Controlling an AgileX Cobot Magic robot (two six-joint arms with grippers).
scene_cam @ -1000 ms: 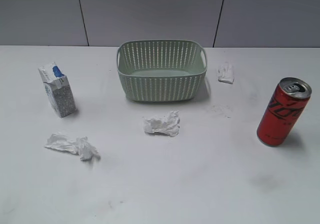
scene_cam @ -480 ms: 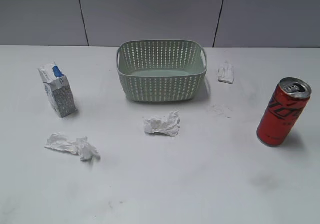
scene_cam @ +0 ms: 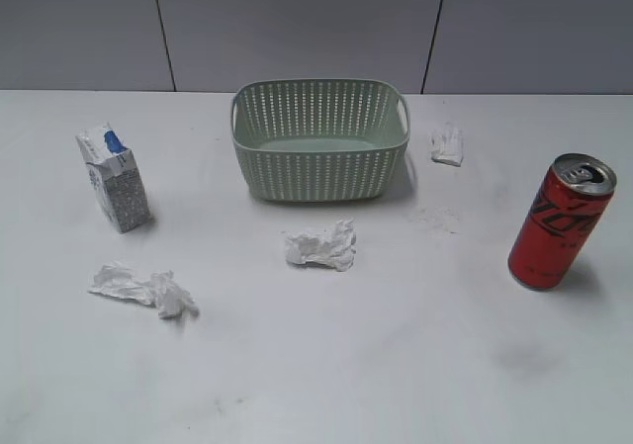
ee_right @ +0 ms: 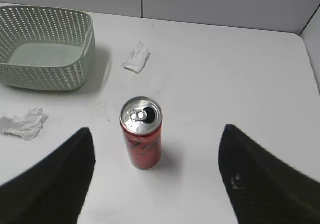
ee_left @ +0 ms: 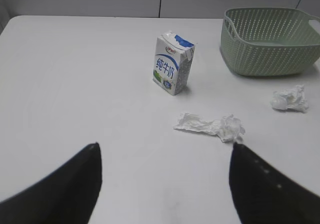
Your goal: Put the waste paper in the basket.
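Exterior view: we see three paper wads around the basket (scene_cam: 319, 137), none inside; nothing is started. Left wrist view: our left hand (ee_left: 165, 184), spread, hovers short of the flattened wad (ee_left: 210, 126) beside the carton (ee_left: 172, 63); we judge the wad right of the basket the first pick. Right wrist view: our right hand (ee_right: 155, 179), spread, faces the can (ee_right: 142, 132); a small wad (ee_right: 136, 57) lies right of the basket.

Setting, as I read it from my station: a lab-style test bench. Evidence: a bare white tabletop (scene_cam: 326, 365) with faint scuffs, plain grey wall panels (scene_cam: 297, 24) with dark vertical seams behind, and a few unrelated household props spaced out on it. No furnishings visible.
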